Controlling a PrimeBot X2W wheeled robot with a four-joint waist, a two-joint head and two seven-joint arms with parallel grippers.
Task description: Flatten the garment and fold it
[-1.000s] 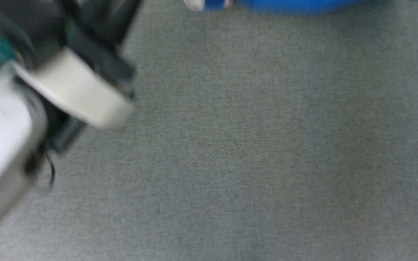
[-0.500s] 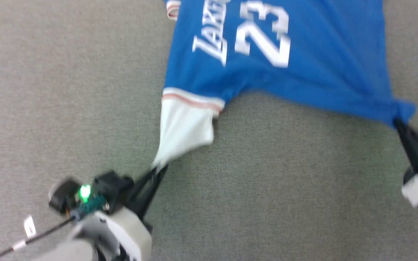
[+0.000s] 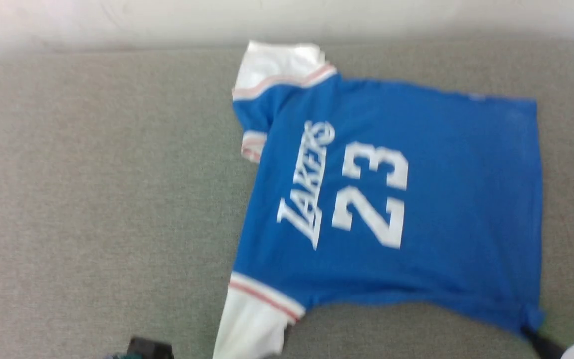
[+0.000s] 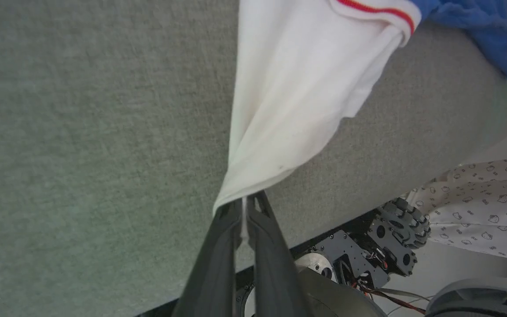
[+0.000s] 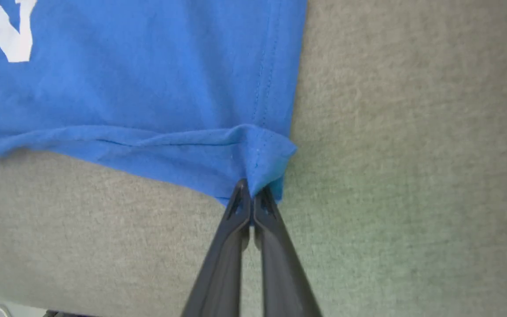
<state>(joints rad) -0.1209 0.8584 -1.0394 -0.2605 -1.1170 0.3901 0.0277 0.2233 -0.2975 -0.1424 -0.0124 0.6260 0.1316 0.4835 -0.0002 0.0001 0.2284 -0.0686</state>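
Observation:
The garment (image 3: 416, 199), a royal-blue jersey with white lettering and a white number 23, lies spread on the grey surface with its collar side to the left. One white sleeve (image 3: 277, 62) points to the far edge. The near white sleeve (image 4: 297, 97) is drawn taut toward me, and my left gripper (image 4: 244, 203) is shut on its tip. My right gripper (image 5: 251, 188) is shut on the bunched blue hem corner (image 5: 262, 154). In the head view that gripper (image 3: 530, 331) sits at the lower right, with the hem pulled to a point.
The grey padded surface (image 3: 92, 199) ends at a pale wall at the far side. Its near edge (image 4: 324, 237) runs just behind my left gripper. Below that edge are the robot's wheeled base (image 4: 394, 233) and a white patterned cloth (image 4: 482, 211).
The head camera has swung up, so most of the jersey has come into the picture. Both grippers still grip the sleeve tip and the hem corner as half a second ago.

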